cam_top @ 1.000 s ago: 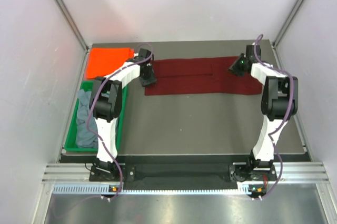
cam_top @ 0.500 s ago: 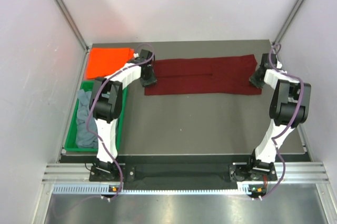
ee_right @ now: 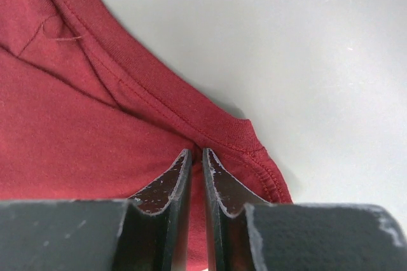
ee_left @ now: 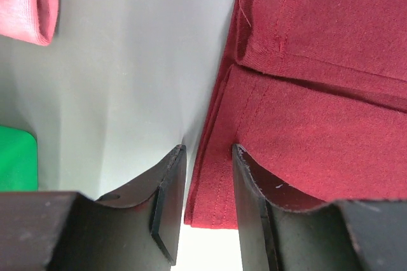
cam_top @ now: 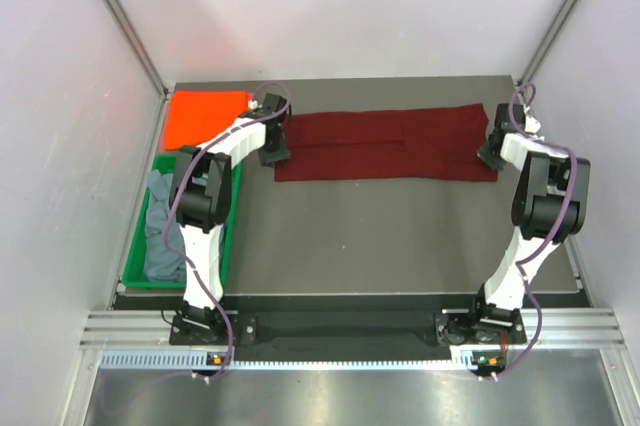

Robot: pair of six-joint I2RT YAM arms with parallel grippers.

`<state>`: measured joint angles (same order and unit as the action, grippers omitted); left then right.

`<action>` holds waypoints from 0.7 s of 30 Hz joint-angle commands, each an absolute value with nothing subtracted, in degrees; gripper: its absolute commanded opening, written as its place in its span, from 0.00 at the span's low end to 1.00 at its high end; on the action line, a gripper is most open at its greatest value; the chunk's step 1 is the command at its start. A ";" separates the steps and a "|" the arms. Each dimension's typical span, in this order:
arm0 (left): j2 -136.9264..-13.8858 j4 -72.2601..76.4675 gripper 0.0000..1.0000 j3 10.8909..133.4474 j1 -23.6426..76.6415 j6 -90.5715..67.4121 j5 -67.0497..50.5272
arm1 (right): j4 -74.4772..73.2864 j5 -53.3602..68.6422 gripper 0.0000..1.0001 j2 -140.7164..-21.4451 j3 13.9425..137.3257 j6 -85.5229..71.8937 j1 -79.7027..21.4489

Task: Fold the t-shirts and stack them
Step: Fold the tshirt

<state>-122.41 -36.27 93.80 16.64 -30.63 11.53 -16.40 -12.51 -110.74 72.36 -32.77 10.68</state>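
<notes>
The dark maroon t-shirt [cam_top: 385,144] lies folded into a long strip across the back of the table. My left gripper [cam_top: 272,150] is at its left end. In the left wrist view that gripper [ee_left: 206,154] is open, with the shirt's hemmed edge [ee_left: 219,182] lying between its fingers. My right gripper [cam_top: 490,152] is at the strip's right end. In the right wrist view it [ee_right: 197,154] is shut on a fold of the maroon cloth [ee_right: 95,131] near the corner. The bright orange t-shirt [cam_top: 205,117] lies folded at the back left. The grey-blue t-shirt [cam_top: 163,233] is crumpled in the tray.
A green plastic tray [cam_top: 170,284] stands along the table's left edge, next to the left arm. The orange cloth [ee_left: 38,4] and a corner of the tray [ee_left: 16,156] show left of the left fingers. Enclosure walls stand close on both sides.
My right gripper swung from above the strip out to its right end and closed on the cloth. The left gripper edged slightly left, still at the left end.
</notes>
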 commanded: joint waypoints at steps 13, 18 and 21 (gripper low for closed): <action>-114.44 -41.49 0.42 99.41 17.22 -29.27 10.03 | -27.85 -9.42 0.30 -103.36 80.67 -30.50 12.39; -112.59 -35.78 0.42 92.91 18.63 -30.06 1.08 | -32.78 -4.32 0.29 -101.34 79.47 -31.11 12.92; -113.11 -34.19 0.41 88.95 18.72 -31.20 0.26 | -32.26 -2.64 0.23 -100.64 76.65 -30.94 13.53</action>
